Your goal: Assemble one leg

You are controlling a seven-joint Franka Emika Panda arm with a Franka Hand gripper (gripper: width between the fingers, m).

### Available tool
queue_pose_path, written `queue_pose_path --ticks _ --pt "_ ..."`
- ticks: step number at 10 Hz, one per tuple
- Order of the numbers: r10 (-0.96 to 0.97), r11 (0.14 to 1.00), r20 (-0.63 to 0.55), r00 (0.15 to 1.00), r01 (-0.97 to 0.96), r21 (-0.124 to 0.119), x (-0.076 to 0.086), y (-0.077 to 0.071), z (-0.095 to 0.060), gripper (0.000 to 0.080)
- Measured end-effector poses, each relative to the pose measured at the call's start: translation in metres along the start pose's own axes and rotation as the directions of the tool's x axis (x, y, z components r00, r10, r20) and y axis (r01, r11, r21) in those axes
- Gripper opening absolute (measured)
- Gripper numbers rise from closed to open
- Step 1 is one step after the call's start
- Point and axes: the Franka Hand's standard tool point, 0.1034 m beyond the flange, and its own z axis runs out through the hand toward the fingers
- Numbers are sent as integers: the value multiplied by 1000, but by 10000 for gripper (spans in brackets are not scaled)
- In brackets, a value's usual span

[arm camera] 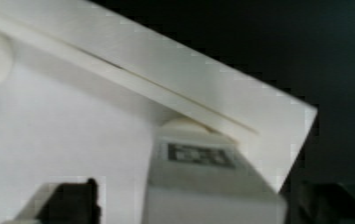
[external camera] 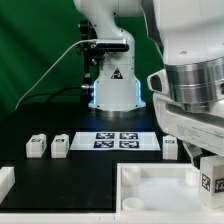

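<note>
In the exterior view my gripper (external camera: 206, 162) hangs at the right over the right corner of the large white tray-like piece (external camera: 150, 196). A white leg (external camera: 212, 180) with a black-and-white tag stands just under it. In the wrist view that leg (arm camera: 200, 165) stands between my two dark fingers (arm camera: 71, 202), against the tray piece's raised rim (arm camera: 147, 85). One finger shows a gap to the leg and the other lies close beside it. The gripper (arm camera: 192, 208) is open around the leg.
Two more legs (external camera: 38, 146) (external camera: 60, 145) lie at the exterior view's left and another (external camera: 170, 147) at its right. The marker board (external camera: 118, 140) lies between them before the robot base (external camera: 112, 85). Another white part (external camera: 5, 181) lies at the left edge.
</note>
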Motion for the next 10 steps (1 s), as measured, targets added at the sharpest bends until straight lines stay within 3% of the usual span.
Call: queue_pose_path --ticks 1,2,3,5,7,8,9,10 --pt "-242 970 -13 970 242 -6 -4 -2 0 609" --pt "-478 878 -23 878 477 -23 -7 -4 -2 643" --pt "-506 863 -19 862 505 -20 -6 -3 -1 648" --pt "-658 753 -16 752 658 -26 -3 -2 -2 649" --pt "-885 465 -2 467 881 -92 13 -1 -6 649" --pt "-857 514 -7 516 854 -82 10 -2 -5 649" --pt "-862 506 -6 507 859 -82 10 -2 -5 520" --pt "-839 544 -10 544 836 -77 10 -2 -5 520"
